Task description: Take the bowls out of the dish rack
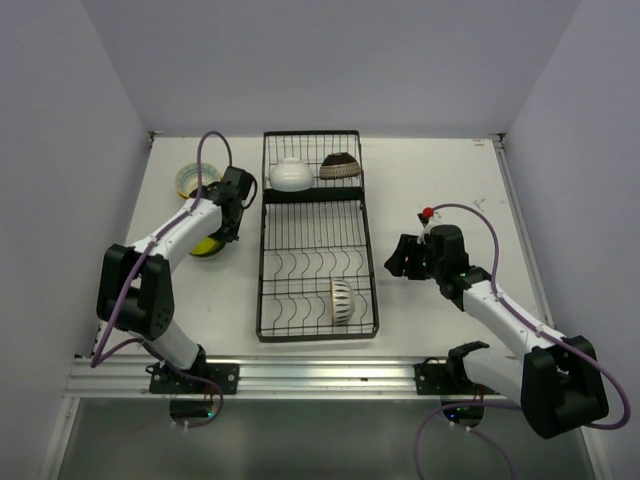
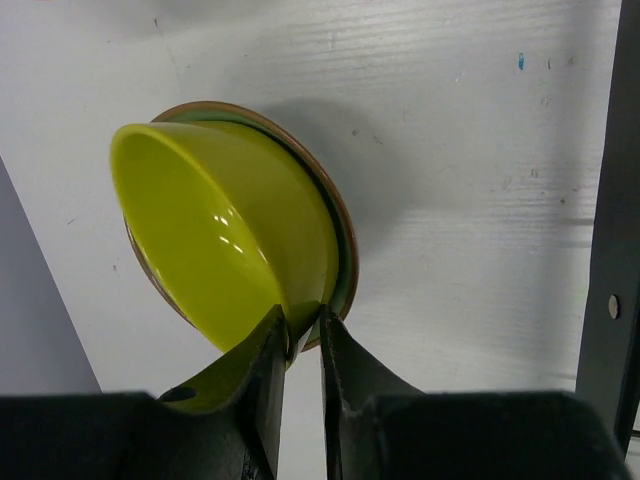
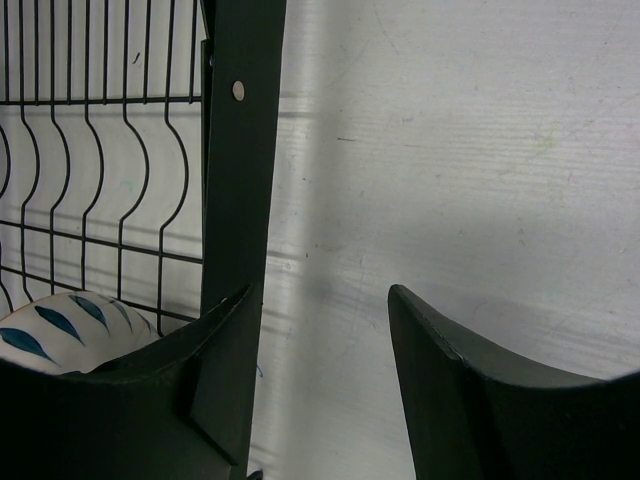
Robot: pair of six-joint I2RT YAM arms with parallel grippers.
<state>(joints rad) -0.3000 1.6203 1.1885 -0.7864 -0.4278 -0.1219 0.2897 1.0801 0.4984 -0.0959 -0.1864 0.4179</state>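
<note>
Left gripper (image 2: 300, 335): fingers closed to a narrow slit on the near rim of the yellow-green bowl (image 2: 220, 230), which hangs tilted, mouth turned partly sideways. Location: on the table (image 1: 440, 180) left of the dish rack (image 1: 263, 240), near its middle length. Beneath the held bowl: a stack of bowls (image 2: 340, 215), of which only an orange-brown rim and a green rim show; the yellow-green bowl leans into it and looks not fully seated. Pale bowls (image 1: 192, 180): left of the dish rack, toward its far end; number in that pile not countable. Remaining in the dish rack: white bowl (image 1: 290, 174) and dark brown patterned bowl (image 1: 340, 166), both in the small far section; striped bowl (image 1: 342, 300), on edge among the curved dividers of the larger near section, by the right rail. Right gripper (image 3: 320, 295): fingers spread wide, holding nothing, low over the table just right of the dish rack's right rail, with the striped bowl just inside that rail. Status, judged: more than half unloaded, one bowl being placed, three left to take out.
</note>
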